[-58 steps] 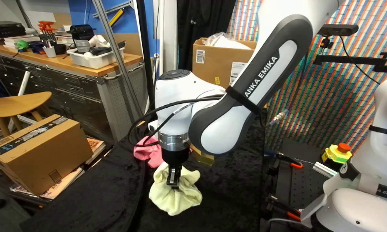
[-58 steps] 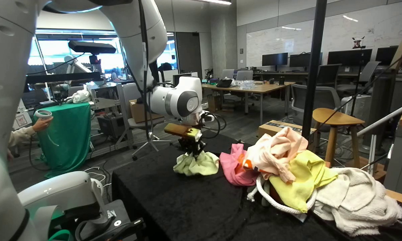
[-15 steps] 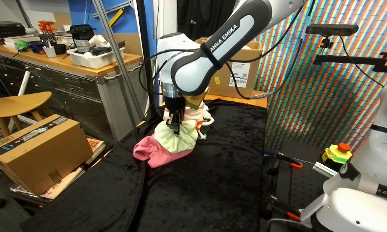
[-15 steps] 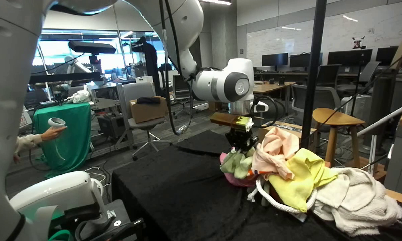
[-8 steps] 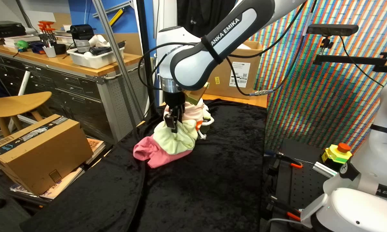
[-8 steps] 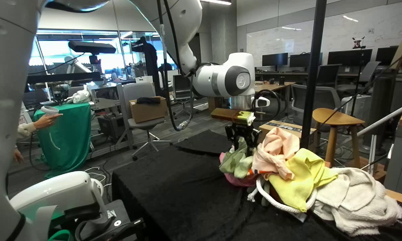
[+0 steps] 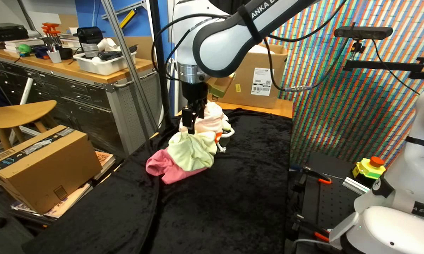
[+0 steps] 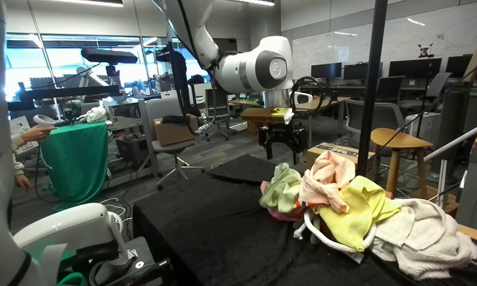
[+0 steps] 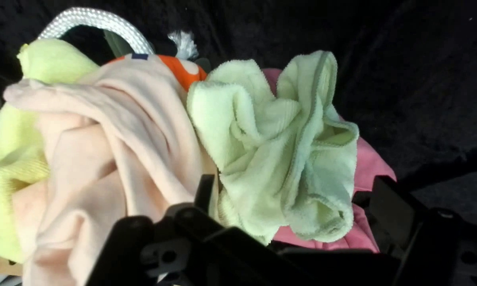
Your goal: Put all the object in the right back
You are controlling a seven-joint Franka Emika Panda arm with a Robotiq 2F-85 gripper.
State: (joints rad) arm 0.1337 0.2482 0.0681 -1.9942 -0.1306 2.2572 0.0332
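green cloth (image 9: pixel 276 147) now nearer rope ring (image 9: pixel 91 17)

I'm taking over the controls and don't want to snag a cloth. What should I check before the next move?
Claw open: ok, jaws well apart.
Nothing gripped: ok, the pale green cloth lies below the jaws.
Pink cloth free to lift: not ok, the pale green cloth lies partly over it.
Pale green cloth put away: not ok, it lies outside the white rope ring.
Room inside the white rope ring: cannot tell, yellow cloth covers much of it.
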